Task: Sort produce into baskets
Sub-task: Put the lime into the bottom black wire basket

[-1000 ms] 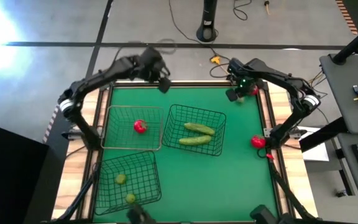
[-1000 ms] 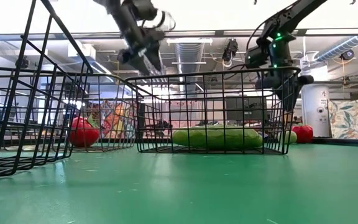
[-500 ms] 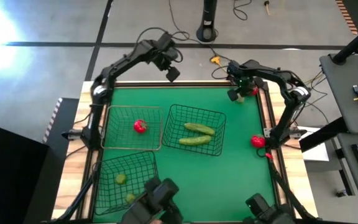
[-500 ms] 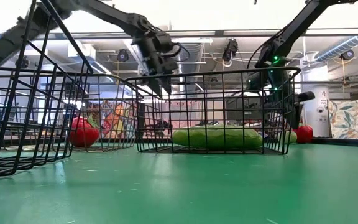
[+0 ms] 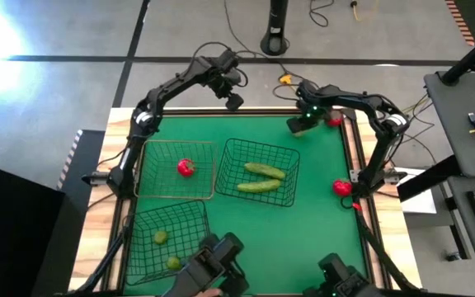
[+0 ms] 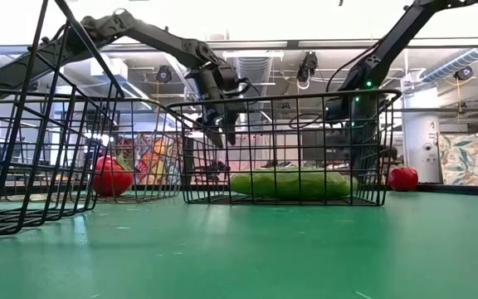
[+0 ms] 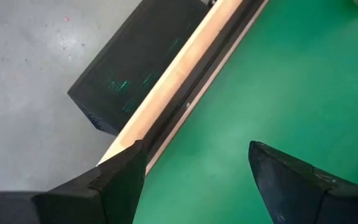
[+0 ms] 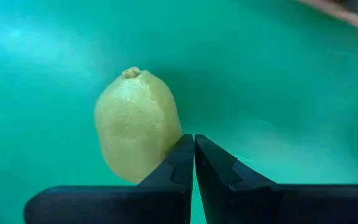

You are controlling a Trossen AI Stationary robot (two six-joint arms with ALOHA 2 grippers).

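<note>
A: Status of the table [image 5: 320,214]?

B: I see the right gripper [image 8: 193,155] at the far edge, jaws now pressed together empty; the lemon [image 8: 138,124] lies beside them, ungrasped. Left gripper [image 7: 194,158] has withdrawn beyond the far edge, jaws apart. Retry required.

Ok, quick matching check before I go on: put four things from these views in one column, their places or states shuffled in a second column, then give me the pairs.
Things:
1. cucumbers
2. basketed tomato
3. loose yellow-green fruit
4. left pincer

Places or states:
A. open, above the far edge of the table
B. in the paler basket
C. in the middle dark basket
D. on the green mat, beside the shut right pincer

Pairs: 1-C, 2-B, 3-D, 4-A
</note>
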